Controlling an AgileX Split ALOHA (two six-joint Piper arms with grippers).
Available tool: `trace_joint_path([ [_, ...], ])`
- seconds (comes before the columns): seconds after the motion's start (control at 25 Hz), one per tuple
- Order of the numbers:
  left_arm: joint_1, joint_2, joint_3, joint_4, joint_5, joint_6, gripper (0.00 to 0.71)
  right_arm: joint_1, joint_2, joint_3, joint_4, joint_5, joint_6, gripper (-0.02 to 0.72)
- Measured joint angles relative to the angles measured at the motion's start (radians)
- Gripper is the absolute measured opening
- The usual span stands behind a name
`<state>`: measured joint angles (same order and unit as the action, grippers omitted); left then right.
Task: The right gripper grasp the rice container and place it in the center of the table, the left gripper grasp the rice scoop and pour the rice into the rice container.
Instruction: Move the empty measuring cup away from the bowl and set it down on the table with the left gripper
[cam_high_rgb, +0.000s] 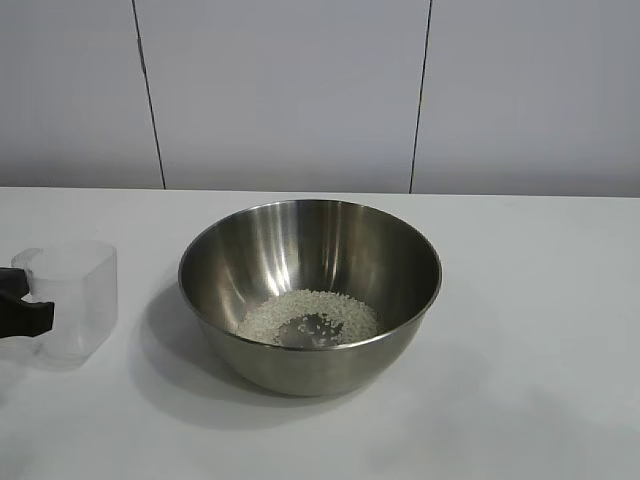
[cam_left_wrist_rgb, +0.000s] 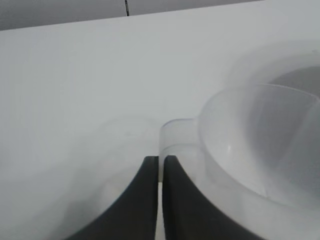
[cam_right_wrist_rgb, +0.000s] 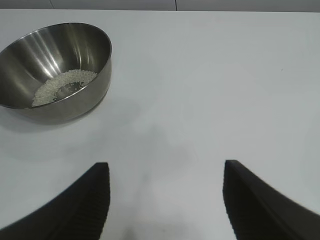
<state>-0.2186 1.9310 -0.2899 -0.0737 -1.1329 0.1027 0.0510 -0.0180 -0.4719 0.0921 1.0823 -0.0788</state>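
Gripping the cup (cam_high_rgb: 70, 298) by its thin handle tab, the left gripper (cam_left_wrist_rgb: 161, 165) is clamped shut at the desk's (cam_high_rgb: 520, 300) left edge. The cup is light, thin-walled and looks empty. The bowl (cam_high_rgb: 310, 290) sits mid-desk, rice (cam_high_rgb: 308, 317) inside; rigid, slippery, best held by its rim. The right gripper (cam_right_wrist_rgb: 165, 200) hangs apart, empty, right of the bowl.

Big shiny steel rice container (cam_high_rgb: 310, 290) sits upright mid-table with the rice (cam_high_rgb: 308, 318) in a thin off-white layer at the bottom (bare patch in the middle). The clear plastic rice scoop (cam_high_rgb: 68, 298), empty, stands upright with its tab pinched in the left gripper (cam_left_wrist_rgb: 160, 161), bowl just beyond it.
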Motion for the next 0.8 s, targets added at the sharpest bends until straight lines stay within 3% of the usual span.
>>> trace_joint_path([
  [0.4, 0.000, 0.045, -0.015, -0.070, -0.013, -0.004, 0.026, 0.000, 0.000, 0.000, 0.000, 0.000, 0.000, 0.452],
  [0.64, 0.000, 0.045, -0.015, -0.070, -0.017, -0.005, 0.265, 0.000, 0.000, 0.000, 0.000, 0.000, 0.000, 0.452],
  [0.8, 0.000, 0.045, 0.012, -0.070, -0.019, -0.007, 0.327, 0.000, 0.000, 0.000, 0.000, -0.001, 0.000, 0.452],
])
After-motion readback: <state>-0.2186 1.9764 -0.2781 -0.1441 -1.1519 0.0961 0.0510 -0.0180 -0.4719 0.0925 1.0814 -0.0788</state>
